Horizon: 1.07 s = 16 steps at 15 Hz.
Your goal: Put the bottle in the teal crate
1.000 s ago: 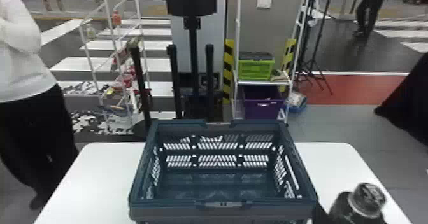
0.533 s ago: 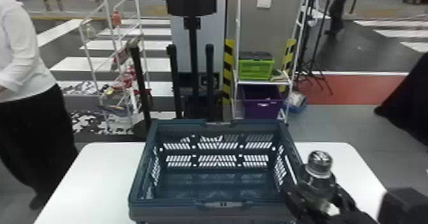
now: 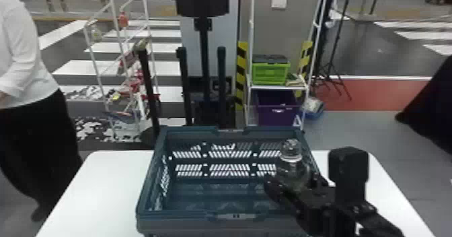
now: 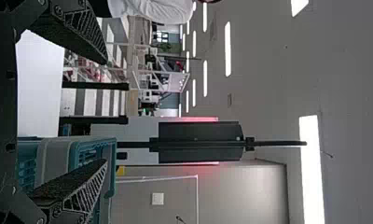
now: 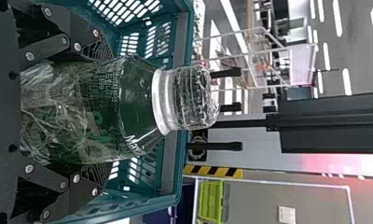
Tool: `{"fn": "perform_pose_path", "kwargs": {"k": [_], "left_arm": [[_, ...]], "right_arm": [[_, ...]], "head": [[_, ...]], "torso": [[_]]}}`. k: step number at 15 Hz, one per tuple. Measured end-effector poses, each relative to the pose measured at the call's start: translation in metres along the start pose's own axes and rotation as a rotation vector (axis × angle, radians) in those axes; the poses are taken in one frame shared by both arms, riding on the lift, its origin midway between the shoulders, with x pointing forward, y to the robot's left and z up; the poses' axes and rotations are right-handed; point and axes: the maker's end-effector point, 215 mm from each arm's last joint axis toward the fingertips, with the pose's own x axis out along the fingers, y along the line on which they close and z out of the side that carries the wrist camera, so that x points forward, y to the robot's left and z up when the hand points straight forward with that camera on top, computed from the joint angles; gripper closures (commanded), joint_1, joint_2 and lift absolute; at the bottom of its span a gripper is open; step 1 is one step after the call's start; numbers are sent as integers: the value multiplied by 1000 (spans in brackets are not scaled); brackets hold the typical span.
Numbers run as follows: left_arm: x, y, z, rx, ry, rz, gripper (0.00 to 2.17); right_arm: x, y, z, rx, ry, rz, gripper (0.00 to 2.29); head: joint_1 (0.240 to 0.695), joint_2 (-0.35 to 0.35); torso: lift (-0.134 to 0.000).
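The teal crate [image 3: 178, 214] stands on the white table. Over its right part, my right gripper [image 3: 292, 185] is shut on the upright bottle [image 3: 292, 167], whose cap end points up. In the right wrist view, the bottle [image 5: 100, 109] is clamped between both fingers of the right gripper [image 5: 98, 112], with the crate [image 5: 175, 93] behind it. My left gripper [image 4: 105, 112] stands open in the left wrist view, nothing between its fingers, near the crate's side [image 4: 111, 163].
The white table [image 3: 97, 189] reaches out on both sides of the crate. Beyond it are a black post stand [image 3: 205, 58], a white rack [image 3: 116, 34], and a shelf holding a green crate [image 3: 270, 72] and a purple bin [image 3: 277, 108]. A person stands at the left.
From the table's right side, my right gripper has moved left with the bottle, over the crate's right part. The crate has stayed in place.
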Motion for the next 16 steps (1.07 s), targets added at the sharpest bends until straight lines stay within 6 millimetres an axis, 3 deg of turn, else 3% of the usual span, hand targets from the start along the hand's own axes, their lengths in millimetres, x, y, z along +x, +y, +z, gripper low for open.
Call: {"fn": "perform_pose_path", "kwargs": {"k": [6,12,16], "left_arm": [[-7,4,5,-8,-20,8,140],[-10,5,8,-14,-33,11,140],[-10,6,8,-15,-33,15,140]], "right_arm": [[65,25,-4,-37,119,57,1899],[118,39,-44,-26,258,87,1899],[147,45,-49,-7,287,107,1899]], "head": [[499,0],[499,0],[499,0]], "torso": [[0],[0],[0]]}}
